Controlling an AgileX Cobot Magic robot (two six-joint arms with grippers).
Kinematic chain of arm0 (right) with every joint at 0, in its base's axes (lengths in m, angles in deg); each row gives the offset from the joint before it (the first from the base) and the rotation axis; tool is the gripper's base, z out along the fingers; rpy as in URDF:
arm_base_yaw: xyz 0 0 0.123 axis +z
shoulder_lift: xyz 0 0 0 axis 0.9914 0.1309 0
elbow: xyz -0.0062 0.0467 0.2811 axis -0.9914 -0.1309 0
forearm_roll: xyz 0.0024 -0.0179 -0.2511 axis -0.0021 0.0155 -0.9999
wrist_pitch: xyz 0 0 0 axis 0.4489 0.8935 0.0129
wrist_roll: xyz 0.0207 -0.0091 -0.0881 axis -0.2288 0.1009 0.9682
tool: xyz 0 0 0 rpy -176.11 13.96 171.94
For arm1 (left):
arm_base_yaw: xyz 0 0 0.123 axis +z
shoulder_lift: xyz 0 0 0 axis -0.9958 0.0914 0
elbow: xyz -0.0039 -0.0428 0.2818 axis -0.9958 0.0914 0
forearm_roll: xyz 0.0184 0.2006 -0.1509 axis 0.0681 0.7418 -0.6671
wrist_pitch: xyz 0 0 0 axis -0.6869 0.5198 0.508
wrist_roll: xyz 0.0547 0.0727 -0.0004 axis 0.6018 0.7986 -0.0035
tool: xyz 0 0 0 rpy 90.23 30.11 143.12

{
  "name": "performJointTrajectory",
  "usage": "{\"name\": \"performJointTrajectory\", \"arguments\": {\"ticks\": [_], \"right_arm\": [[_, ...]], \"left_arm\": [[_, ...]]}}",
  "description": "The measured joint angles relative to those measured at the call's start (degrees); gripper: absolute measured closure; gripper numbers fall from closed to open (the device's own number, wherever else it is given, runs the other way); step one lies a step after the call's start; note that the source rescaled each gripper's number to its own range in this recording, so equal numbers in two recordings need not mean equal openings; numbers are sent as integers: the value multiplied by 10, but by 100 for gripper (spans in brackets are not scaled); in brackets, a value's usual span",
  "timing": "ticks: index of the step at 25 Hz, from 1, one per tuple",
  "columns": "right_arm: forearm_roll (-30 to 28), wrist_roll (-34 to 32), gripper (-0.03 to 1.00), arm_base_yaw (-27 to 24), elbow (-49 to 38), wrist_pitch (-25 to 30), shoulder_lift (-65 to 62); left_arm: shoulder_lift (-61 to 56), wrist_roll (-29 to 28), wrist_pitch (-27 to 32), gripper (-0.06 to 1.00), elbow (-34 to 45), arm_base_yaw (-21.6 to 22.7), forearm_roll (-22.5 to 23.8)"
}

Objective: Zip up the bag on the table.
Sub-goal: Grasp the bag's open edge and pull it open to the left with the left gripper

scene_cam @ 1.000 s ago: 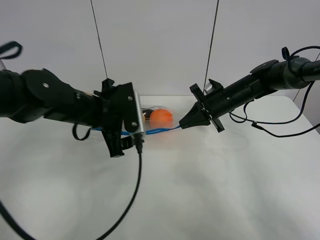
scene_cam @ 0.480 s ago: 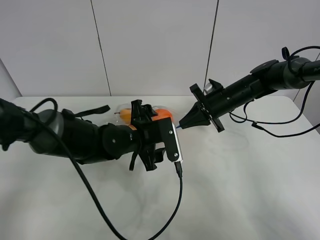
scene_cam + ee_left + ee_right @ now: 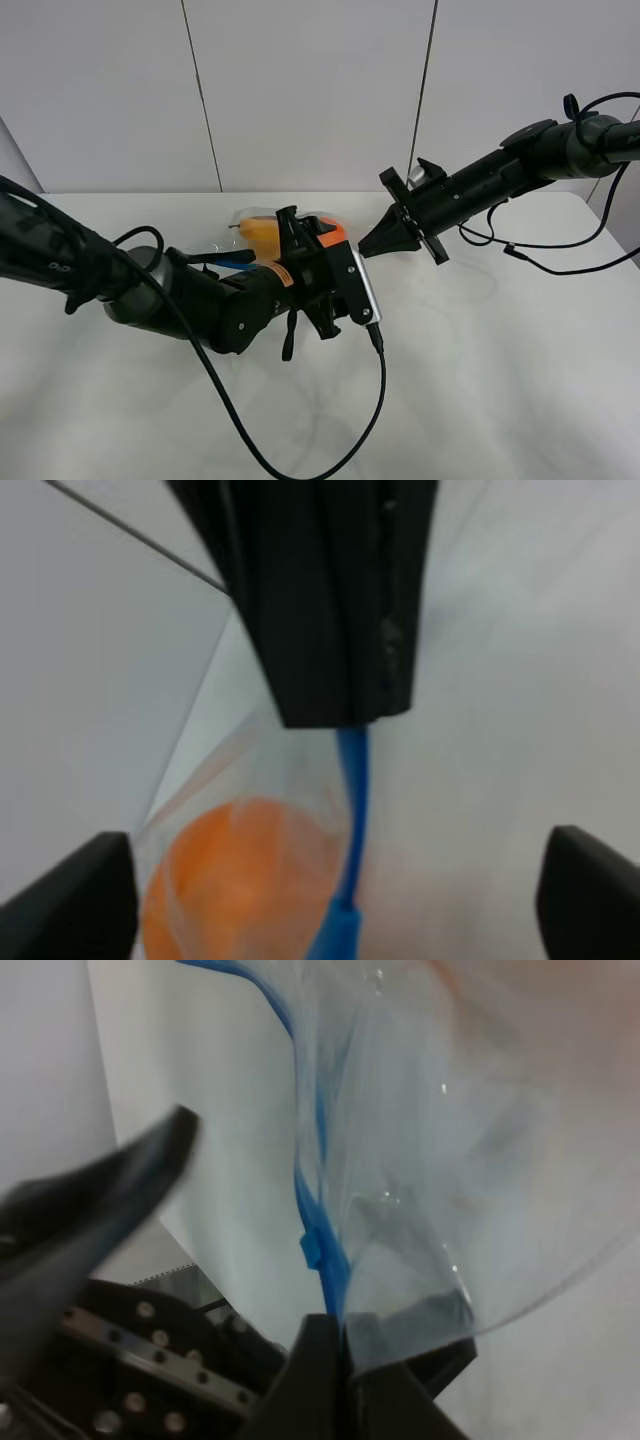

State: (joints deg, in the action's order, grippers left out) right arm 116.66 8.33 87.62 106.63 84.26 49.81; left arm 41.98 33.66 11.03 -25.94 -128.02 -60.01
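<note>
The clear bag (image 3: 258, 228) lies at the back middle of the white table (image 3: 500, 380), with orange fruit (image 3: 262, 233) showing through it. My left gripper (image 3: 320, 252) is starting to close on the bag's blue zip strip. In the left wrist view the strip (image 3: 352, 770) runs up between the open fingers (image 3: 345, 715), with the fruit (image 3: 240, 880) beside it. My right gripper (image 3: 370, 245) is shut on the bag's right end. In the right wrist view its fingertips (image 3: 335, 1340) pinch the plastic (image 3: 440, 1160) where the strip (image 3: 318, 1230) ends. The two grippers are close together.
The left arm's black cable (image 3: 380, 400) loops over the front of the table. The right arm's cables (image 3: 530, 258) hang over the right side. A grey panelled wall (image 3: 300, 90) stands behind the table.
My left gripper has moved right along the blue zip strip towards the right gripper, uncovering the bag's left part. The right gripper has stayed still.
</note>
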Motion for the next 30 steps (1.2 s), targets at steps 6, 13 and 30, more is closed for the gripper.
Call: {"name": "performJointTrajectory", "arguments": {"ticks": [6,13,30], "right_arm": [[-1,0,97,0,0,0,0],[-1,0,97,0,0,0,0],[-1,0,97,0,0,0,0]], "left_arm": [[9,-1,-15,35,2,13,2],[9,-2,-28,63,2,17,9],[9,-16,-92,87,42,17,41]]}}
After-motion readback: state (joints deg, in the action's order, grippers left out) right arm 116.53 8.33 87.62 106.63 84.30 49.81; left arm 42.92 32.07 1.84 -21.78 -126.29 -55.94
